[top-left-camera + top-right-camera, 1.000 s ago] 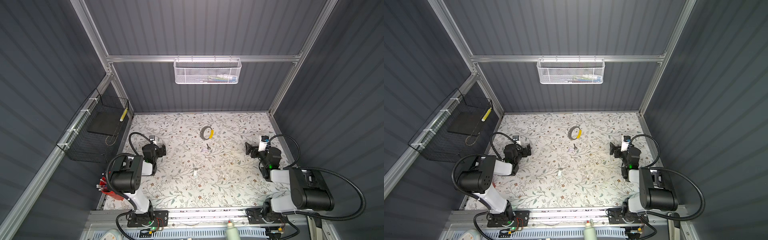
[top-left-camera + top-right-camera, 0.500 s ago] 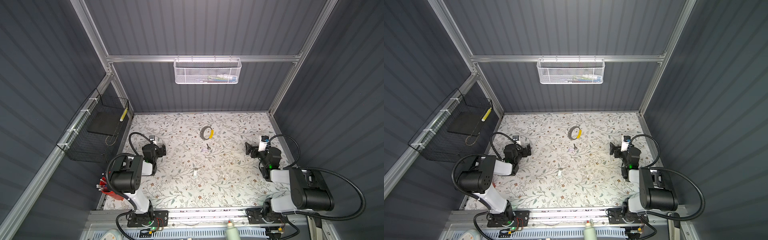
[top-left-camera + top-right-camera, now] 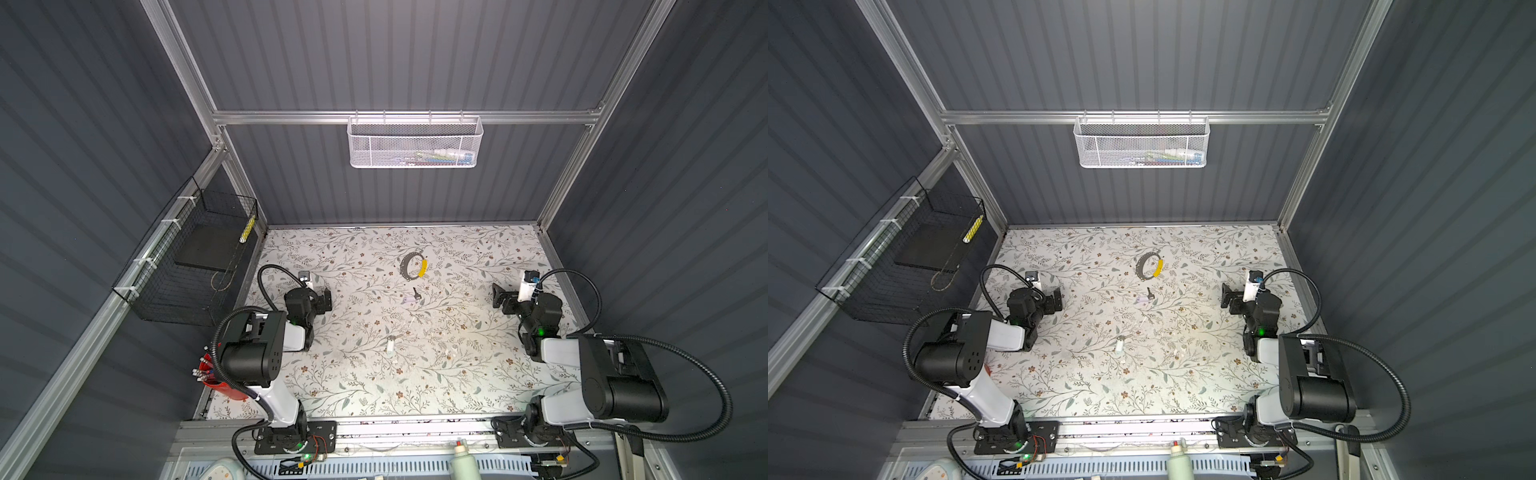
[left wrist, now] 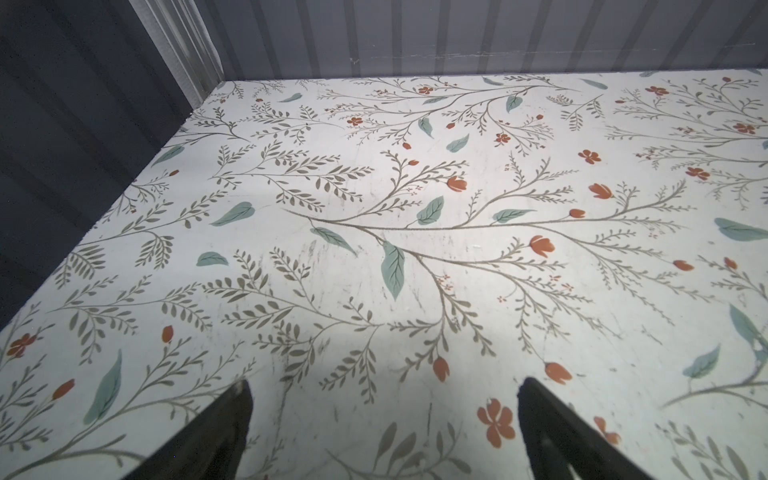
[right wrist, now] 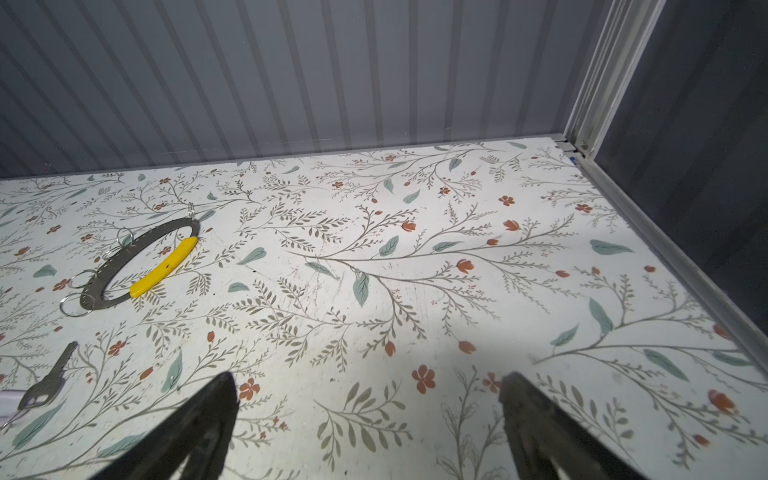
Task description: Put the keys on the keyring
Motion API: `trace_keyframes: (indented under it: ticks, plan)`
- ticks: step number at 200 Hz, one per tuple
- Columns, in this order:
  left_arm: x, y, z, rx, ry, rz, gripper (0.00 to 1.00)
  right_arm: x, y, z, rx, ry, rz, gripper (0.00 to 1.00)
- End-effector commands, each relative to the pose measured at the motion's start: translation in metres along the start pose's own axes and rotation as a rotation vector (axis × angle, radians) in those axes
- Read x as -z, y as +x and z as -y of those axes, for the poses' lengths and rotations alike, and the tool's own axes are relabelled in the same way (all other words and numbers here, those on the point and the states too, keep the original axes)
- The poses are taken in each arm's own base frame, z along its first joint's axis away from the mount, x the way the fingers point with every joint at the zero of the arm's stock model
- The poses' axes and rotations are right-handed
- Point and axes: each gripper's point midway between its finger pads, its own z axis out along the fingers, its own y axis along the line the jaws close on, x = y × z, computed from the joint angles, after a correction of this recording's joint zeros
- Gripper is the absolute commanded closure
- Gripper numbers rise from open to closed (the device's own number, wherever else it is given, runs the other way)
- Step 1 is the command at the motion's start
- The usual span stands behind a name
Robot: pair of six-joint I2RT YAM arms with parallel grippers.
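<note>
Grey keyring (image 3: 413,266), one segment yellow, lies flat near the back of the table (image 3: 478,374). Keys (image 3: 416,294) lie loose: one just in front of the ring, a second key (image 3: 390,344) at mid-table. Left gripper (image 4: 382,386) and right gripper (image 5: 370,382) gape wide, empty — each well apart from the keys.

The floral tabletop (image 3: 353,374) lies open throughout, only the keyring (image 3: 414,266) and scattered keys (image 3: 416,293) dotting its middle

Dark grey ridged loop keyring (image 3: 422,267) is placed on floral-print tabletop (image 3: 478,374), towards the back; small silvery metal keys (image 3: 416,294) are laid before it.
</note>
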Motion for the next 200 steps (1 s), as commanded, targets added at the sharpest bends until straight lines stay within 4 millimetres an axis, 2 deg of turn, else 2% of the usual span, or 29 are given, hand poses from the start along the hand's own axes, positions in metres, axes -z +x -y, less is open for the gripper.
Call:
trace_keyframes:
  ticks: [1, 27, 48, 61, 86, 109, 135, 152, 168, 200]
  plan:
    - [0.001, -0.02, -0.01, 0.023, -0.063, -0.038, 0.0, 0.005, -0.04, -0.014, 0.03, -0.072, -0.003, 0.01]
    - [0.012, -0.057, -0.008, 0.019, -0.04, -0.041, 0.0, 0.016, -0.073, -0.027, 0.071, -0.103, -0.003, 0.01]
    - [0.029, -0.078, -0.001, 0.053, 0.008, -0.054, 0.0, 0.02, -0.08, -0.046, 0.094, -0.145, -0.043, 0.01]
    - [0.041, -0.087, 0.006, 0.084, 0.056, -0.086, 0.0, 0.019, -0.074, -0.069, 0.14, -0.192, -0.102, 0.01]
    - [0.064, -0.099, 0.032, 0.104, 0.188, -0.11, 0.0, 0.011, -0.058, -0.113, 0.218, -0.256, -0.177, 0.01]
    - [0.077, -0.101, 0.047, 0.114, 0.234, -0.117, 0.0, -0.003, -0.045, -0.147, 0.21, -0.331, -0.269, 0.08]
    - [0.08, -0.1, 0.064, 0.09, 0.264, -0.152, 0.0, -0.021, -0.033, -0.181, 0.191, -0.391, -0.394, 0.21]
    - [0.078, -0.1, 0.074, 0.073, 0.28, -0.167, 0.0, -0.03, -0.022, -0.205, 0.2, -0.435, -0.471, 0.34]
    - [0.074, -0.1, 0.081, 0.08, 0.291, -0.176, 0.0, -0.041, -0.012, -0.218, 0.159, -0.454, -0.549, 0.43]
    - [0.068, -0.1, 0.089, 0.108, 0.309, -0.181, 0.0, -0.062, 0.001, -0.237, 0.071, -0.48, -0.631, 0.51]
